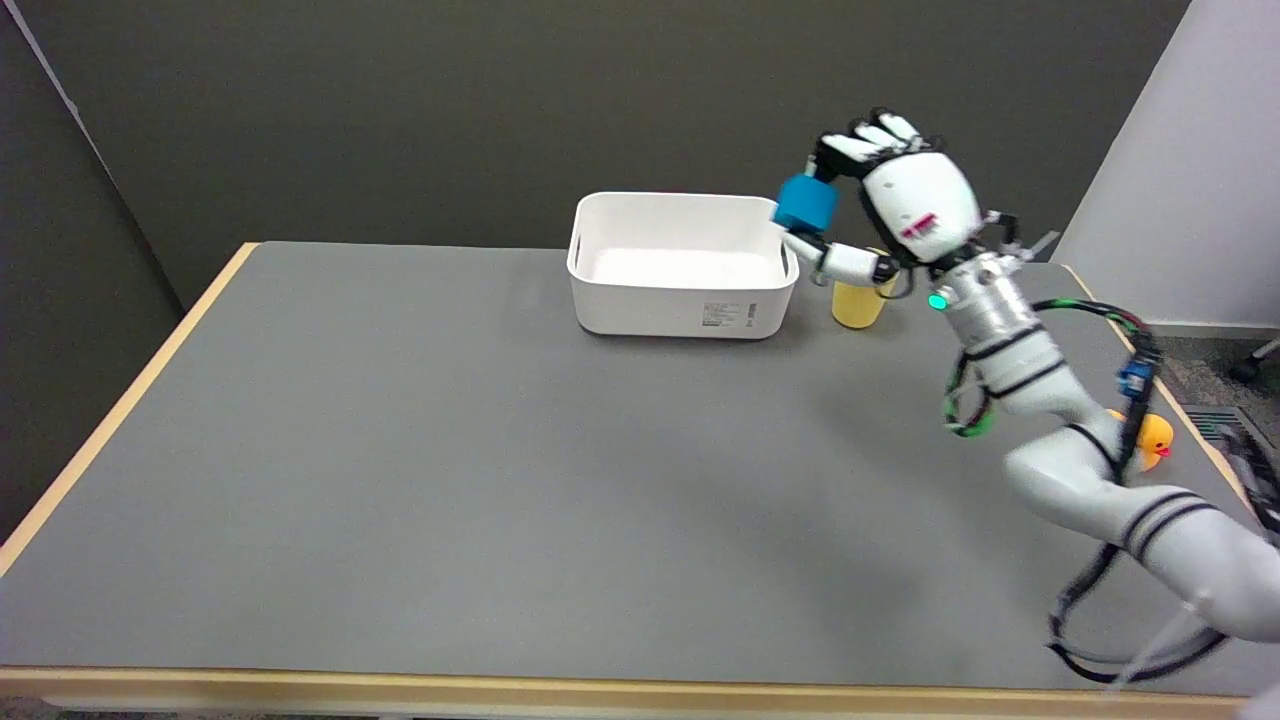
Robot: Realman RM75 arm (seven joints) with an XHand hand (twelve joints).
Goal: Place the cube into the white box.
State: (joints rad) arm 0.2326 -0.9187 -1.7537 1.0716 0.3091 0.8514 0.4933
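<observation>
Blue is the colour of the cube [806, 203], and the right robot hand [893, 205] grips it between its thumb below and its fingers above. The cube is up in the air, right at the right-hand rim of the white box [682, 265], just over that edge. You can see only two or three of its faces; the rest is tucked in the grip.

The robot hand covers the top of the yellow cup [859, 303], so only the cup's lower part shows. The cup stands on the counter [450, 450] just beside the box, on its right. A small orange duck [1155, 437] peeks out from behind the white arm near the counter's right edge, and most of it is hidden. The arm is cut off at the picture's lower right corner.

Inside, the box shows a bare white floor. A small label on its front is too tiny to read. The box sits close to the counter's far edge. Wide grey counter lies open to the left and in front of it.
</observation>
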